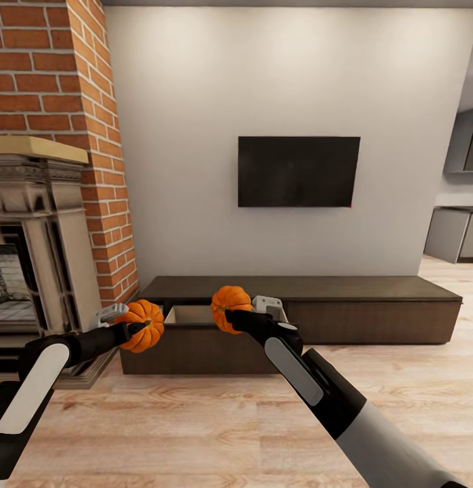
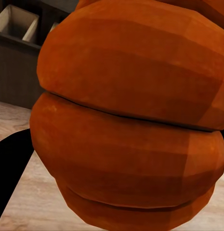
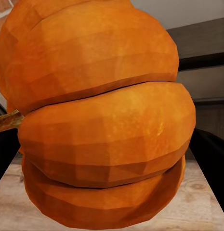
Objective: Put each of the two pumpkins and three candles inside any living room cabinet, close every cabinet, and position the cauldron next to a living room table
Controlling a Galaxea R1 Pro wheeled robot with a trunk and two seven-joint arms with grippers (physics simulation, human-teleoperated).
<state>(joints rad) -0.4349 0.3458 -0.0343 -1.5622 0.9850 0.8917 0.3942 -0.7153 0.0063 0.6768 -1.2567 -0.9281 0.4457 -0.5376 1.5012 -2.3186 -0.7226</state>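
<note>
Each of my hands carries an orange ribbed pumpkin in the air in front of the dark-brown cabinet (image 1: pixel 372 312). My left gripper (image 1: pixel 136 329) is shut on one pumpkin (image 1: pixel 143 326), which looms close in the left wrist view (image 2: pixel 131 120). My right gripper (image 1: pixel 231 315) is shut on the other pumpkin (image 1: pixel 230 306), seen close in the right wrist view (image 3: pixel 102 115). Between the two pumpkins, the cabinet's left drawer (image 1: pixel 190 316) stands pulled open with a pale beige inside. Candles, cauldron and table are out of view.
A wall TV (image 1: pixel 298 171) hangs above the cabinet. The red-brick chimney (image 1: pixel 94 135) and cream fireplace (image 1: pixel 33 244) stand at the left, close to my left arm. Light wood floor (image 1: pixel 196 420) lies before the cabinet. Grey kitchen units (image 1: pixel 453 234) show far right.
</note>
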